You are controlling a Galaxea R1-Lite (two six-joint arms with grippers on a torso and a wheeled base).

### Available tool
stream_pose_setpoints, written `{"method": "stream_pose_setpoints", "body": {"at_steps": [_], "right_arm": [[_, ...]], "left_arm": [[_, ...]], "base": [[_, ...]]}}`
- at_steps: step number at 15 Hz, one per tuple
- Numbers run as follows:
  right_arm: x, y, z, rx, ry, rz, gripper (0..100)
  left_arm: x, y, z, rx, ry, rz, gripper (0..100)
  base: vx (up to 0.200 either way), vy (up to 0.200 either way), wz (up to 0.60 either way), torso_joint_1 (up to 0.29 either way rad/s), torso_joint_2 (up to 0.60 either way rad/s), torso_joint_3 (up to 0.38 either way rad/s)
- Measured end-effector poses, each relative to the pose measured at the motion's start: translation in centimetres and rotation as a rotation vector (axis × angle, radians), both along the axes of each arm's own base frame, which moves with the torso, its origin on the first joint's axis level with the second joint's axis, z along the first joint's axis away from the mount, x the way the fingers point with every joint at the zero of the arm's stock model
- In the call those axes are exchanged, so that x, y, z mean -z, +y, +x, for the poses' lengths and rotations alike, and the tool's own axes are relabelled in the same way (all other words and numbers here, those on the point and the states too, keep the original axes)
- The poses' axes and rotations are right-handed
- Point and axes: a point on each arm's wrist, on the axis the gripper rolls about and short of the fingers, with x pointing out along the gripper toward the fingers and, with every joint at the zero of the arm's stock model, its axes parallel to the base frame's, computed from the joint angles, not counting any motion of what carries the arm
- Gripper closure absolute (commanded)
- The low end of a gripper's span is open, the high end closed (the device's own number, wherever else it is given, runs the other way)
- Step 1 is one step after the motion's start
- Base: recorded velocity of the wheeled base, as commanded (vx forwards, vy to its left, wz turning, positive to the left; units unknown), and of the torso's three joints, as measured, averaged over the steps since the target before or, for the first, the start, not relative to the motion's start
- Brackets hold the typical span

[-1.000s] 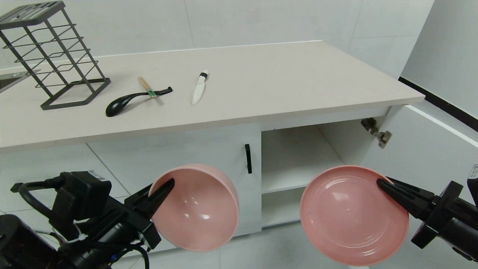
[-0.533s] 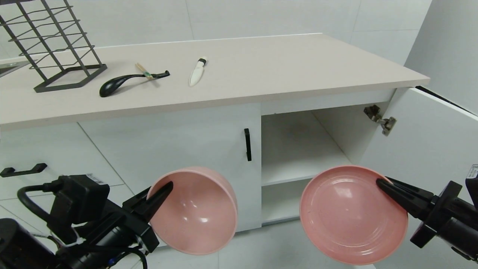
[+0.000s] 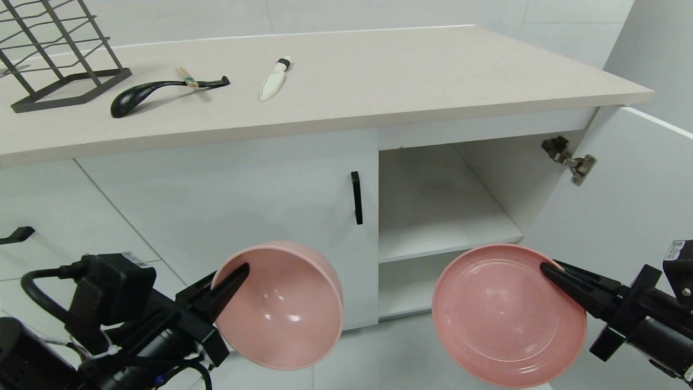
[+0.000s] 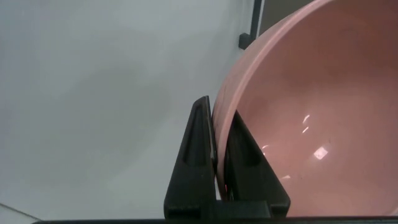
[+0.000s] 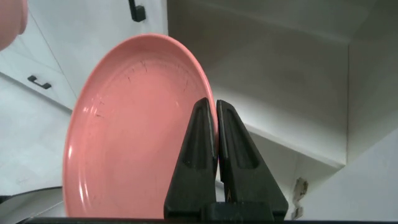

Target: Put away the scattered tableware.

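Glossy smooth plastic bowl in left gripper, glossy, faintly scuffed plate in right gripper, matt black fingers, matt countertop beyond, metal wire rack.

The left arm is reaching forward, placing the left gripper to the left of the open cabinet compartment and nearer the robot. Its fingers are pinching the rim of a pink bowl, one finger inside and one outside, and are holding the bowl tilted on edge. The right arm is reaching in from the right, placing the right gripper in front of the compartment's lower part. Its fingers are clamping the rim of a pink plate, holding it near upright.
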Motion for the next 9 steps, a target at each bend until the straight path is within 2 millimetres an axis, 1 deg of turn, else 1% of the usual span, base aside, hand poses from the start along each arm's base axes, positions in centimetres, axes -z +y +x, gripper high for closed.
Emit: {"method": "stream_pose_setpoints", "body": {"at_steps": [7,9], "right_arm": [[0.69,0.23,0.61,-0.002,0.038,-0.014,100],[0.92,0.29,0.77,-0.001,0.051,-0.018,100]], "left_arm": [[-0.37,0.16,-0.25,0.000,-0.019,-0.012,100],[-0.50,0.20,-0.35,0.001,-0.021,-0.023,100]], "base": [[0.000,0.000,0.00,-0.001,0.00,0.007],[0.200,0.000,0.00,0.002,0.00,0.005]]}}
